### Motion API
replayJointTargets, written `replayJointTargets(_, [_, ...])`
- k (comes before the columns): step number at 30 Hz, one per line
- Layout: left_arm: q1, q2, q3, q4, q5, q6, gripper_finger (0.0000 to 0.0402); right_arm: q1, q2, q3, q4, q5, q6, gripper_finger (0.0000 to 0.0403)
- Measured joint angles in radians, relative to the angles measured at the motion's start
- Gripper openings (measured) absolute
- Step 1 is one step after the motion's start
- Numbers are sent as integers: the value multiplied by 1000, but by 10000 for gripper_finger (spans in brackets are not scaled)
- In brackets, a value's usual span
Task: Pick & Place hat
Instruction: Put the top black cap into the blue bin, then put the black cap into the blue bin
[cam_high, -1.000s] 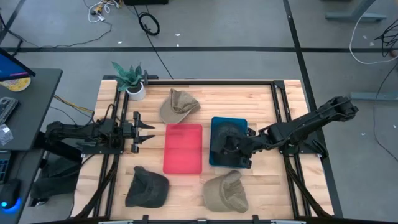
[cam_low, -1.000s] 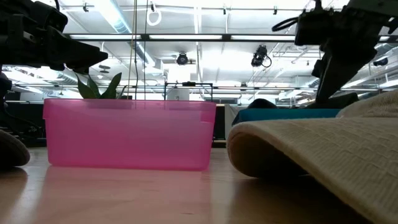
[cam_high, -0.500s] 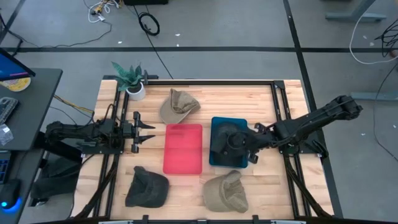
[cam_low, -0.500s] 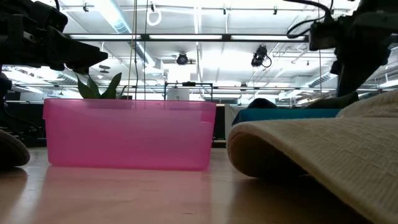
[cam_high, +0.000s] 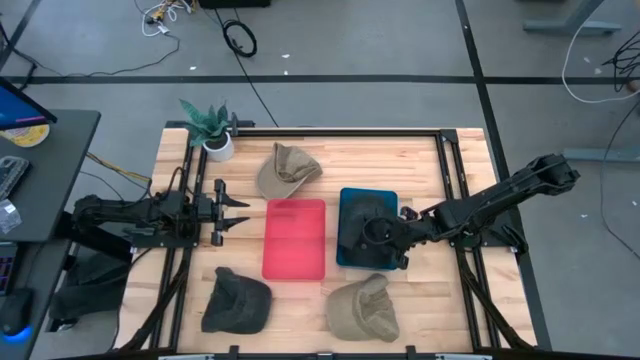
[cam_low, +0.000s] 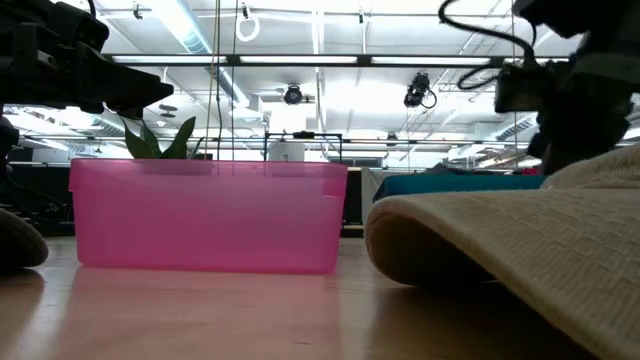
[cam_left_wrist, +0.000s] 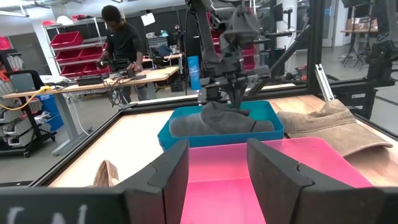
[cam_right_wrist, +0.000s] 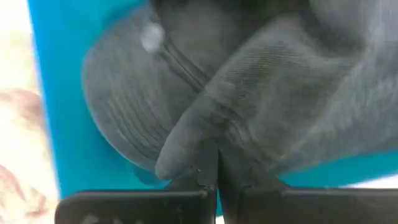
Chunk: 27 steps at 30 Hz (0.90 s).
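Grey cap (cam_high: 364, 213): seen lying in the blue bin (cam_high: 347, 252), right of the pink bin (cam_high: 295, 238).
Right gripper (cam_high: 381, 238): held over the blue bin at 3 o'clock of the cap; fingers are pressed together, and whether cap fabric is pinched cannot be told.
Left gripper (cam_high: 237, 212): parked at 9 o'clock of the pink bin, fingers spread, nothing held.
Other hats: tan cap (cam_high: 286, 168) at 12 o'clock, tan hat (cam_high: 362, 308) and dark hat (cam_high: 236, 301) at 6 o'clock.

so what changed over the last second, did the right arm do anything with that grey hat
The right gripper pulled back a little toward its own side, then eased forward again over the blue bin; it has just closed at the grey hat lying there. The left gripper, pink bin and other hats did not move.
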Motion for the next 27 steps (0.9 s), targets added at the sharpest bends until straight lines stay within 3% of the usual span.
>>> replayJointTargets(15, [0,0,0,0,0,0,165,0,0,101,-12,-10,-109,15])
replayJointTargets(23, [0,0,0,0,0,0,165,-7,0,149,20,28,-330,15])
replayJointTargets(27, [0,0,0,0,0,0,165,-15,0,154,130,81,-430,15])
